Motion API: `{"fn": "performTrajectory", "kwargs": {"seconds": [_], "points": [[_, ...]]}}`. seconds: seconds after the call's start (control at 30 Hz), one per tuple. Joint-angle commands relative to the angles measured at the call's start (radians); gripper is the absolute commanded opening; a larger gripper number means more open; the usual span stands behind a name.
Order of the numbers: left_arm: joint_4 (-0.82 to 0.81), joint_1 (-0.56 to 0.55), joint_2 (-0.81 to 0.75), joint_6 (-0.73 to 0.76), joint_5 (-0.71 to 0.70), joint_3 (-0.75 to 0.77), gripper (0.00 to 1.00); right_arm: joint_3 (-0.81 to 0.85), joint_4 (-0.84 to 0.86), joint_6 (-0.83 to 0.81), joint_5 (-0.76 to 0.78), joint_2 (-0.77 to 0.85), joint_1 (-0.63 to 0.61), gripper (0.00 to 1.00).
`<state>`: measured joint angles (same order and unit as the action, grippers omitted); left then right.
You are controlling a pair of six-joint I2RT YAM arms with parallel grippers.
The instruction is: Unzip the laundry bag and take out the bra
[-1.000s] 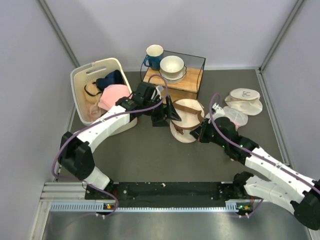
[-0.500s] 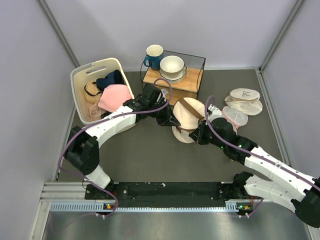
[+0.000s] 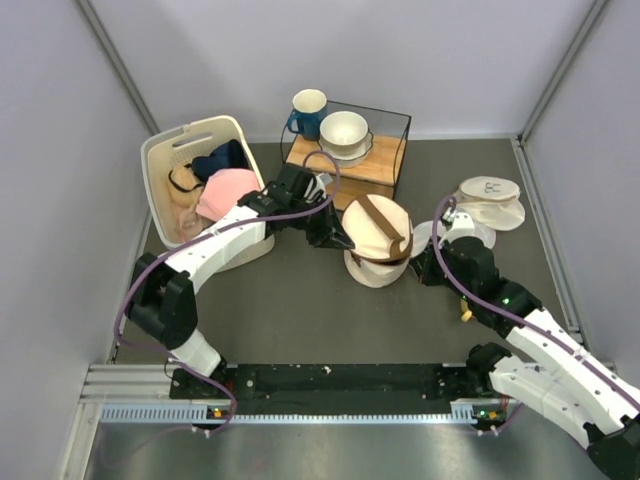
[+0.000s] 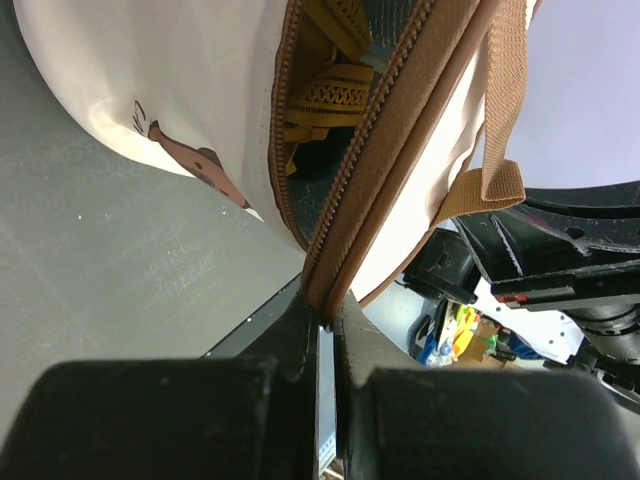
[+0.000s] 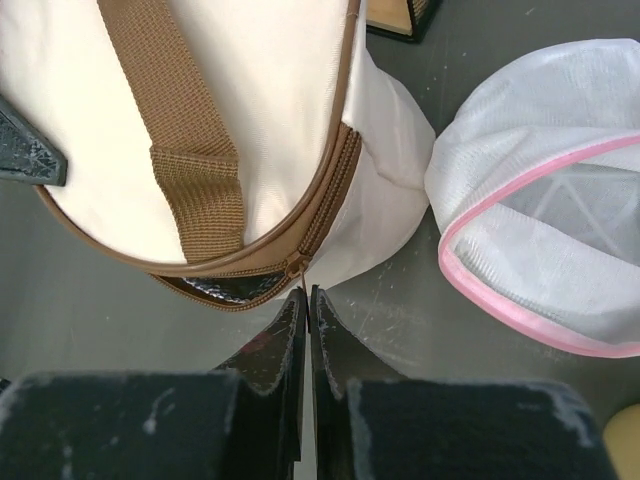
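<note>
The laundry bag [image 3: 377,240], a cream cylinder with a brown strap, stands mid-table. Its zipper is partly undone. In the left wrist view the gap shows yellow lace, the bra [image 4: 335,90], against shiny lining, with the brown animal mark [image 4: 190,160] on the bag's side. My left gripper [image 3: 338,238] [image 4: 325,310] is shut on the brown zipper rim at the bag's left side. My right gripper [image 3: 415,268] [image 5: 306,292] is shut on the zipper pull just below the slider [image 5: 297,265], at the bag's right side.
A cream basket [image 3: 160,165] of clothes stands at the back left. Behind the bag is a wire-framed wooden box [image 3: 385,165] with a white bowl [image 3: 343,133], and a blue mug [image 3: 308,113] beside it. White mesh pouches with pink rims [image 3: 488,200] [image 5: 540,220] lie right of the bag.
My left gripper went from open beside the bag to shut on its zipper rim. My right gripper moved right with the zipper pull, and the bag now stands more upright.
</note>
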<state>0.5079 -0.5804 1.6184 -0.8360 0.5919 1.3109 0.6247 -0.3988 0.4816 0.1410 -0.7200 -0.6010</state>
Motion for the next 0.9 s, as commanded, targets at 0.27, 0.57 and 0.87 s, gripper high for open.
{"fn": "performTrajectory", "kwargs": {"seconds": [0.27, 0.57, 0.87], "points": [[0.084, 0.057, -0.046, 0.145, 0.032, 0.099, 0.0, 0.081, -0.071, -0.052, 0.071, 0.034, 0.029, 0.0], [0.182, 0.059, 0.015, 0.331, 0.227, 0.195, 0.0, 0.084, -0.034, -0.1, 0.163, -0.001, 0.03, 0.0], [0.273, 0.059, 0.0, 0.396, 0.189, 0.218, 0.0, 0.112, 0.06, -0.1, 0.194, -0.019, 0.056, 0.0]]}}
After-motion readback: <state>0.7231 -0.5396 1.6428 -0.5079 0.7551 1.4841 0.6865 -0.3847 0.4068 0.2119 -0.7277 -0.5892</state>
